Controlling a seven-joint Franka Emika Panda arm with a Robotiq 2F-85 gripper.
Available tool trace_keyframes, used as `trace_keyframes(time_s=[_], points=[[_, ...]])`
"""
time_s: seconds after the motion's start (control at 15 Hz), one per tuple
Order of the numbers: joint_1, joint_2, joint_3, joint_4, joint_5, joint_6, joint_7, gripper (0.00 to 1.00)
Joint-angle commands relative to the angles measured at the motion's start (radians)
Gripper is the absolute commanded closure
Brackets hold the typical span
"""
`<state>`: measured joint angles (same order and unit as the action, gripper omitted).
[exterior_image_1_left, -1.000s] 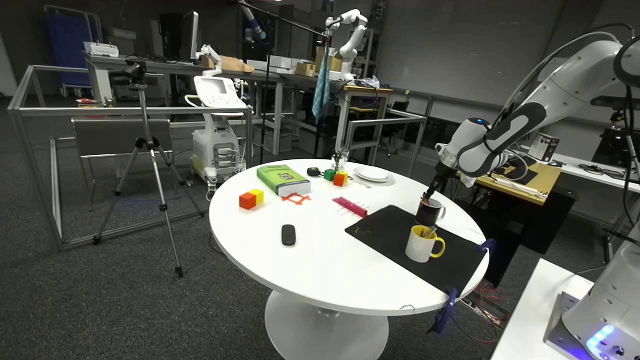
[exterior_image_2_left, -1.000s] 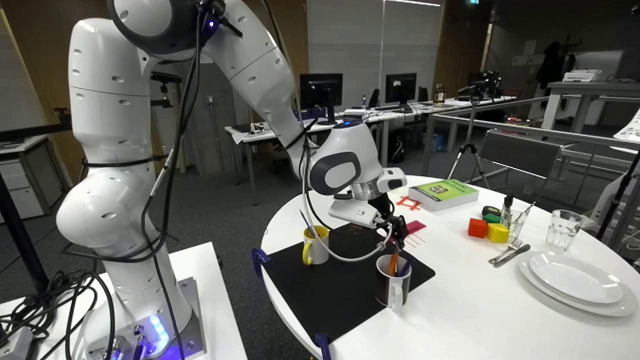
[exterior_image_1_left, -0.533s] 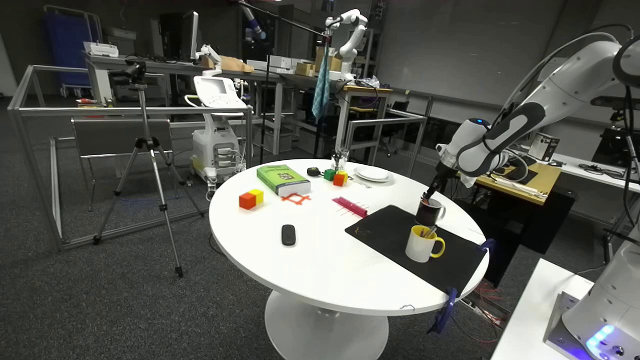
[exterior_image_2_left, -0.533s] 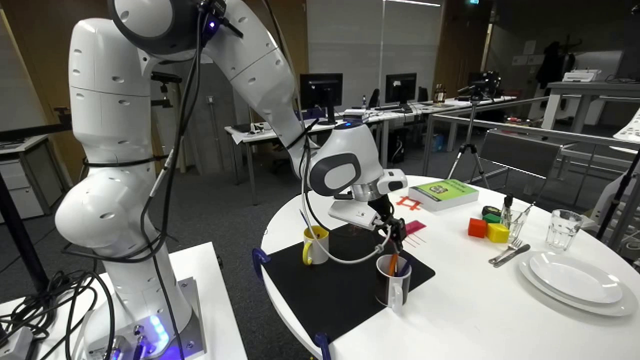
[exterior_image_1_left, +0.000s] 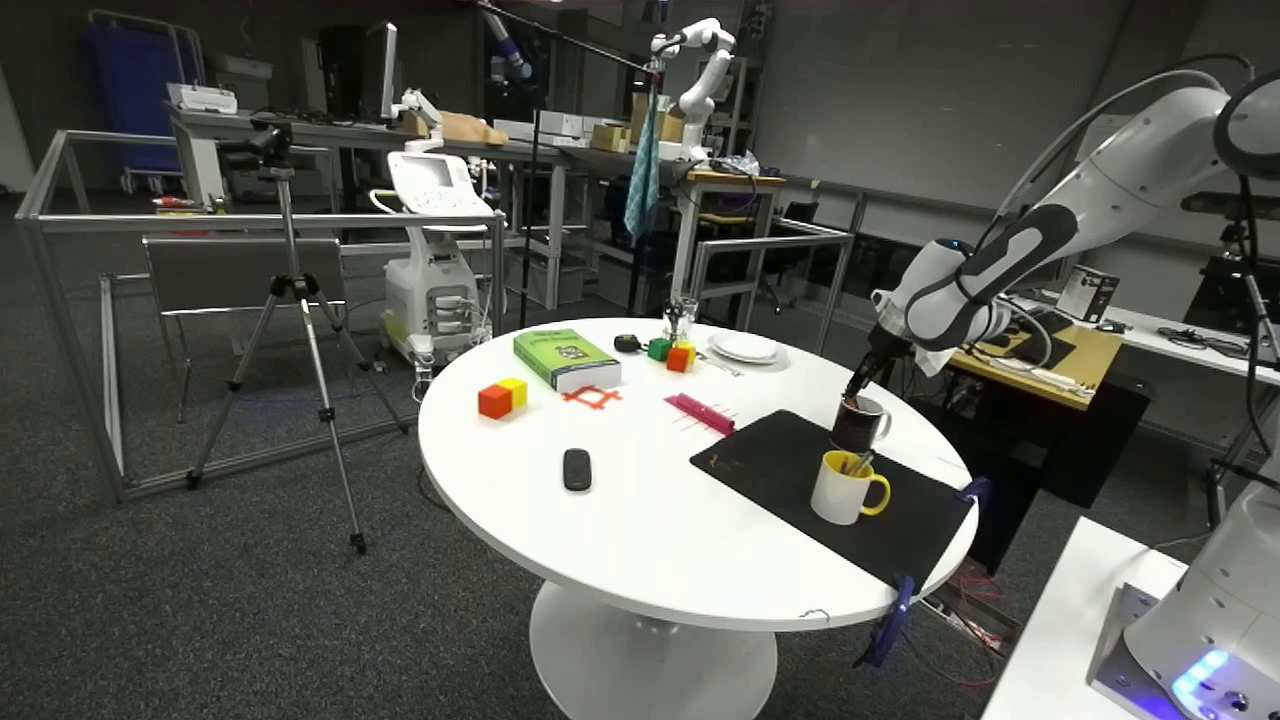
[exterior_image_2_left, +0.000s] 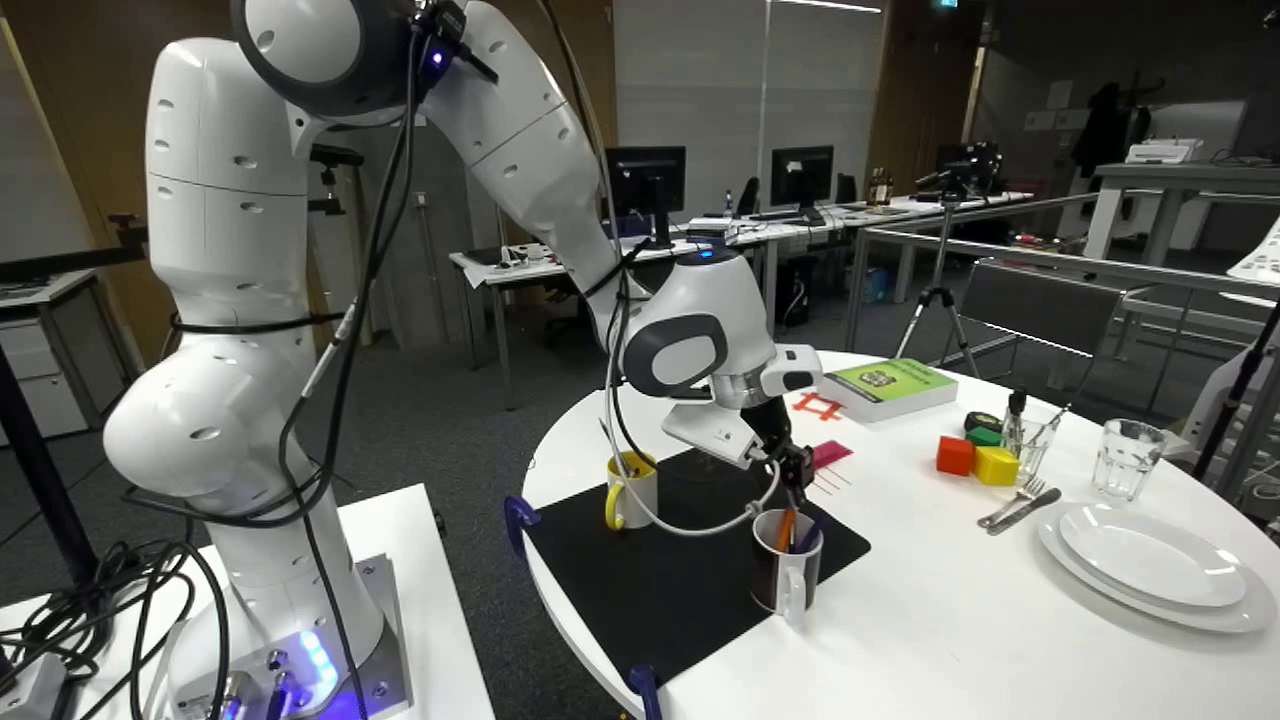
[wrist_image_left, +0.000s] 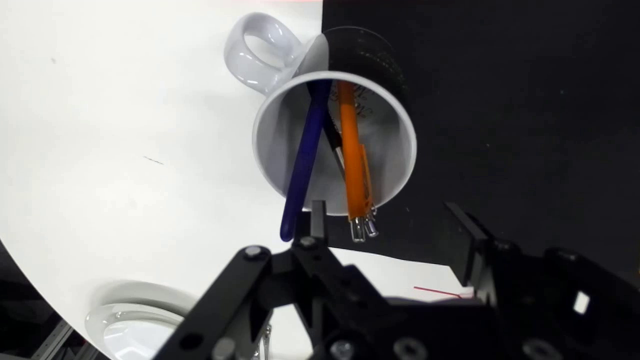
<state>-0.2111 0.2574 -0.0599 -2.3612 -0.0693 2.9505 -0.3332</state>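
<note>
One orange pen (wrist_image_left: 354, 172) (silver-tipped)

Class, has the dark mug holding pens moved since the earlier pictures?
No: in both exterior views the dark mug keeps its place relative to the black mat.

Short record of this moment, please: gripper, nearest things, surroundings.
gripper: black two-finger gripper, open, gripping nothing
between jaws: top end of slim orange pen, in wrist view
container: upright black-and-white ceramic mug, holding it and a slim blue pen
surface: flat black mat on round white table
nearby: white mug with yellow handle
farther: thick green book
</note>
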Motion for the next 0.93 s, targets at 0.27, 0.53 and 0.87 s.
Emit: trace_keyframes(time_s=[0.27,0.53,0.87], points=[[-0.039,0.063,0.027,0.087,0.025,-0.01,-0.022,0.43],[-0.039,0.086,0.025,0.114,0.016,-0.02,-0.017,0.76],[-0.032,0.088,0.021,0.112,0.004,-0.017,-0.014,1.0]])
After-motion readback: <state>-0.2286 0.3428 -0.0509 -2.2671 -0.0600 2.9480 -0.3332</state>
